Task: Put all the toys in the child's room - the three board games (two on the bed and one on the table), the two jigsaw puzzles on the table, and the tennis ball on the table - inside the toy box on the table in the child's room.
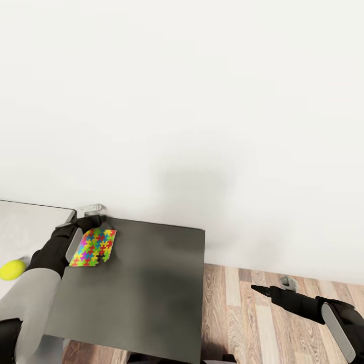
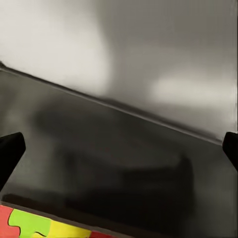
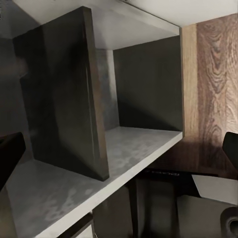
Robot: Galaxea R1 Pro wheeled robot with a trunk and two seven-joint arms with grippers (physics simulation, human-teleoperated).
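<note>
A jigsaw puzzle (image 1: 93, 246) with a bright multicoloured pattern lies near the left end of the dark grey table top (image 1: 141, 293). My left gripper (image 1: 90, 221) hovers at the puzzle's far left corner. In the left wrist view that gripper (image 2: 119, 148) is open, its fingertips (image 2: 10, 153) wide apart, and the puzzle's edge (image 2: 39, 225) shows just below them. A yellow-green tennis ball (image 1: 12, 269) rests on a white surface (image 1: 30, 227) at the far left. My right gripper (image 1: 270, 286) hangs open over the wooden floor, right of the table.
A plain white wall (image 1: 202, 101) runs right behind the table. A light grey part of my left gripper shows at the table's back left corner. The right wrist view looks into a shelf (image 3: 99, 168) with a dark upright divider (image 3: 69, 99). Wooden floor (image 1: 242, 323) lies to the right.
</note>
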